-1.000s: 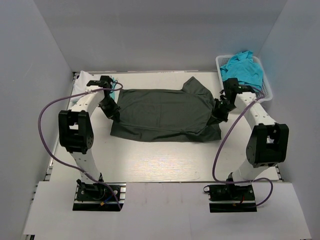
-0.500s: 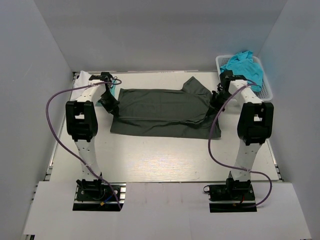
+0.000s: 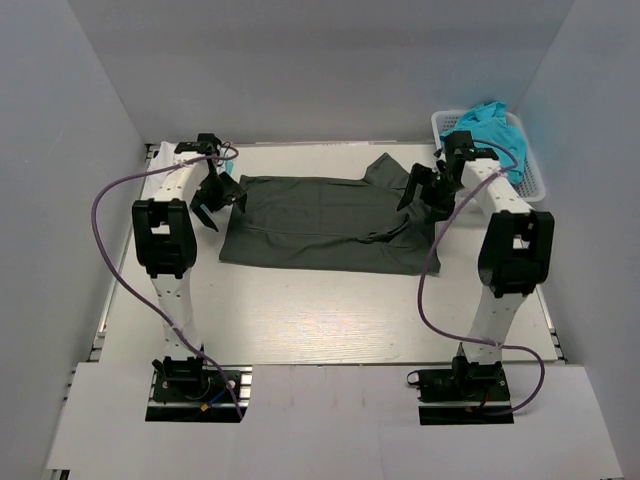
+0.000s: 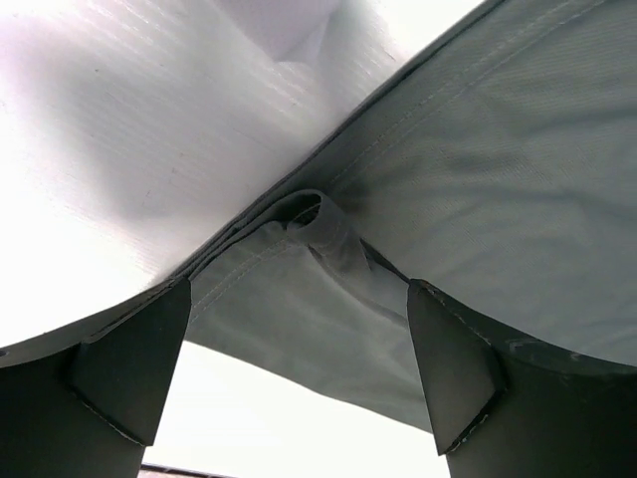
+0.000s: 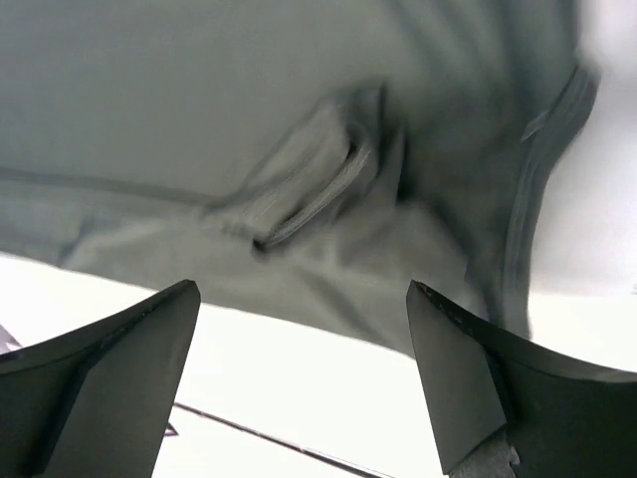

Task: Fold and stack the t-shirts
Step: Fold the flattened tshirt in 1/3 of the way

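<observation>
— How are the grippers found?

— The left gripper [image 3: 210, 197] is seen spread wide over the left end of the dark t-shirt [image 3: 325, 225]. Nothing is held between its fingers [image 4: 129, 383], and a pinched ridge of cloth lies below them. The right gripper [image 3: 421, 190] is likewise opened wide above the right end, with nothing gripped.

— And the edges?

— The shirt is laid flat mid-table. A broad strip of table [image 3: 330, 320] is seen before its near edge. The basket [image 3: 532, 180] of teal t-shirts [image 3: 490, 125] is set at the far right corner.

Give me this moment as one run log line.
dark t-shirt: folded, flat on table | left fingers: open, empty | right fingers: open, empty | teal t-shirts: in basket
</observation>
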